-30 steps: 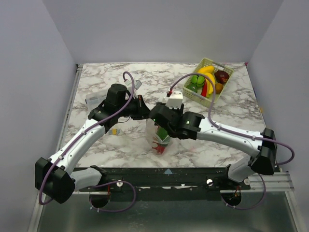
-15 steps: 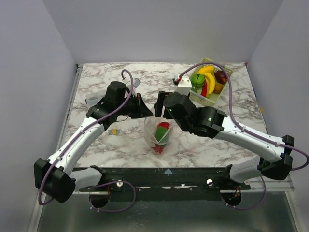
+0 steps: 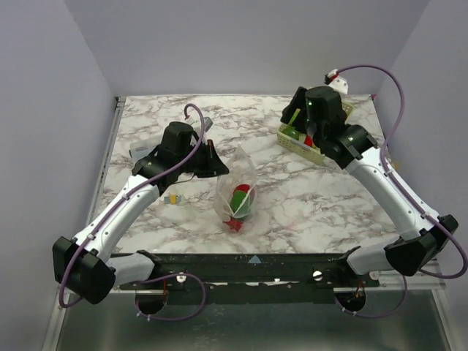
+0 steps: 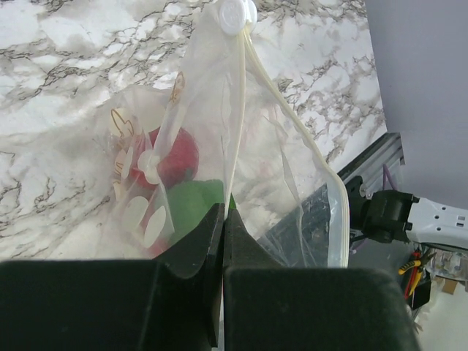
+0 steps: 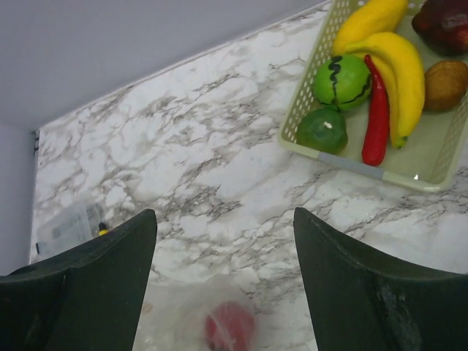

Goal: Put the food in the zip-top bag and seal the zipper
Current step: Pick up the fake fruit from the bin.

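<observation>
The clear zip-top bag (image 3: 238,191) stands open on the marble table, with a red food and a green food (image 3: 240,199) inside. My left gripper (image 3: 213,165) is shut on the bag's mouth edge and holds it up. In the left wrist view the jaws (image 4: 223,213) pinch the film. The zipper (image 4: 287,121) curves away to a white slider (image 4: 238,14), and red food (image 4: 177,157) and green food (image 4: 196,201) show through. My right gripper (image 3: 294,119) is open and empty, above the table beside the basket. It is wide open in its wrist view (image 5: 223,219).
The pale-green basket (image 5: 365,167) at the back right holds a banana (image 5: 404,67), a red chili (image 5: 376,117), a striped green ball (image 5: 344,80), a green lime (image 5: 322,130) and darker pieces. A small clear packet (image 3: 142,152) and a yellow bit (image 3: 173,198) lie left of the bag.
My right arm has drawn back from the bag's mouth, up and right to the basket, leaving the green food in the bag. My left gripper still holds the bag edge.
</observation>
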Controlling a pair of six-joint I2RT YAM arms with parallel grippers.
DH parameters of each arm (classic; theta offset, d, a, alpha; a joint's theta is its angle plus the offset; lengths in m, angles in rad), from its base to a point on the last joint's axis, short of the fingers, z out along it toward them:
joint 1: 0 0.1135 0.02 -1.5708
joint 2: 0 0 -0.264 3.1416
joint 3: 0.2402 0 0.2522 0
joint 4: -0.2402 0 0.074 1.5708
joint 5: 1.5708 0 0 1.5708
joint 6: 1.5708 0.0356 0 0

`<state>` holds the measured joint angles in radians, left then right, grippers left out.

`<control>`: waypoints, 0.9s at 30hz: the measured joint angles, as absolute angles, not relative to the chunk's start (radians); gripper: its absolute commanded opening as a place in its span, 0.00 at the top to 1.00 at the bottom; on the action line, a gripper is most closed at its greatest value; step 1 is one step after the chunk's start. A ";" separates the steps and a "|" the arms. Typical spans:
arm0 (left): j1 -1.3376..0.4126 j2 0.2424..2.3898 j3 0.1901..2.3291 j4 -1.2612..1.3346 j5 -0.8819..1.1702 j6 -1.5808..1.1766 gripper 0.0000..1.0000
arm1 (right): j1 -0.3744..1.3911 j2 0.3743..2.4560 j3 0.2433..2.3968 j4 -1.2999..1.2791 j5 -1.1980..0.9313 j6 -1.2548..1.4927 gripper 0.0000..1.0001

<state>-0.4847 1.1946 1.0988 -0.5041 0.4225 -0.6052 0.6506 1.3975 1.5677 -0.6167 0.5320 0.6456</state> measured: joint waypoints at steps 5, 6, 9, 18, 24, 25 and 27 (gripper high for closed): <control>-0.485 1.216 1.097 -0.488 0.432 -0.602 1.00 | 0.411 1.419 1.526 -0.561 0.352 0.669 0.23; -0.485 1.219 1.096 -0.487 0.436 -0.602 1.00 | 0.364 1.438 1.522 -0.542 0.299 0.677 0.23; -0.485 1.220 1.086 -0.476 0.442 -0.602 1.00 | 0.231 1.541 1.518 -0.473 0.135 0.706 0.20; -0.485 1.220 1.069 -0.469 0.447 -0.602 1.00 | 0.094 1.935 1.582 -0.420 -0.133 0.721 0.12; -0.485 1.220 1.068 -0.465 0.458 -0.602 1.00 | 0.083 2.000 1.617 -0.410 -0.200 0.720 0.11; -0.485 1.220 1.068 -0.464 0.460 -0.602 1.00 | 0.083 2.003 1.617 -0.406 -0.205 0.720 0.11; -0.485 1.220 1.066 -0.462 0.464 -0.603 1.00 | 0.082 2.011 1.617 -0.395 -0.212 0.717 0.11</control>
<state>-0.4847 1.2198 1.0657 -0.4622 0.4641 -0.6025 0.0818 2.0113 1.6173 -0.3954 -0.2123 0.7166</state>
